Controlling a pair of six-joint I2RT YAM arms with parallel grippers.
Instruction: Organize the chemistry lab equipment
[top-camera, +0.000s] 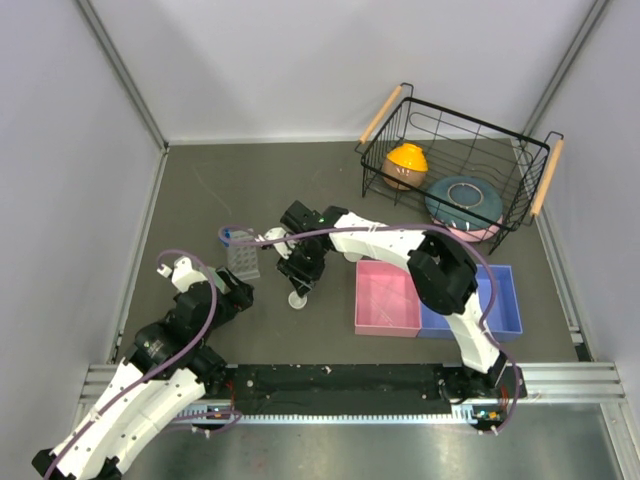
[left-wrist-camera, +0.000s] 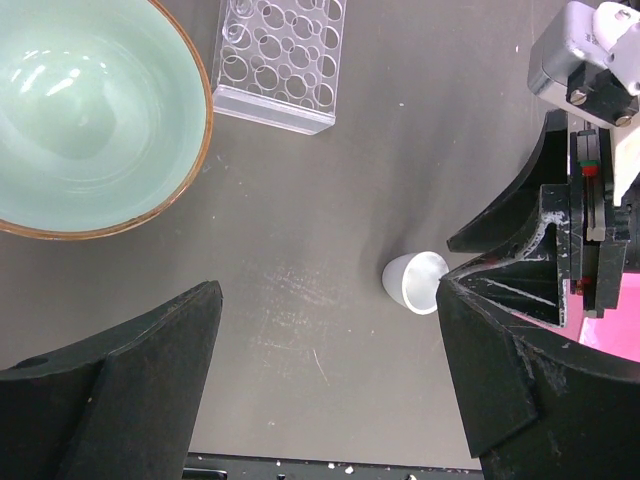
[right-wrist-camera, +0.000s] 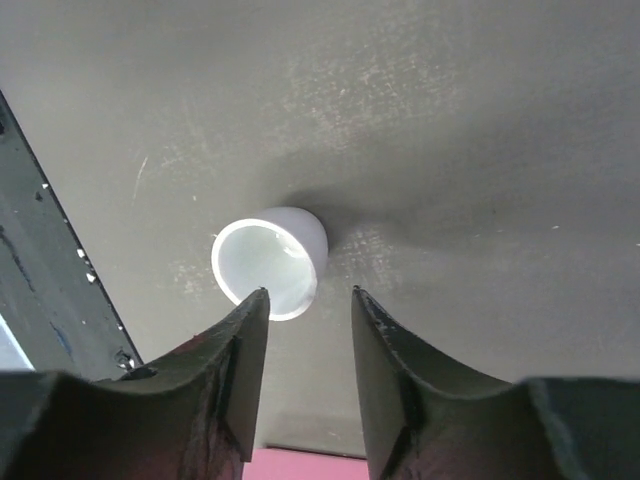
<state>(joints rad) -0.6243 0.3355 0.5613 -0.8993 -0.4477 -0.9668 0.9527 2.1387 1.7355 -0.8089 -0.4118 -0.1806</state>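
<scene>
A small round white dish (top-camera: 298, 299) stands upright on the dark table, its mouth facing up. My right gripper (right-wrist-camera: 310, 294) hangs just above the white dish (right-wrist-camera: 270, 262), open by a narrow gap. Its left fingertip overlaps the dish's rim and nothing sits between the jaws. My left gripper (left-wrist-camera: 330, 295) stands wide open over bare table, with the dish (left-wrist-camera: 418, 282) just off its right finger. The clear tube rack (left-wrist-camera: 280, 60) stands beyond it, also seen as the rack (top-camera: 242, 262) from above. A blue-capped tube (top-camera: 226, 237) lies by the rack's far end.
A pale green bowl (left-wrist-camera: 90, 110) sits left of the rack. A pink bin (top-camera: 387, 298) and a blue bin (top-camera: 497, 300) lie side by side at the right. A black wire basket (top-camera: 455, 120) at the back right holds an orange bowl (top-camera: 406, 163) and stacked plates (top-camera: 463, 203).
</scene>
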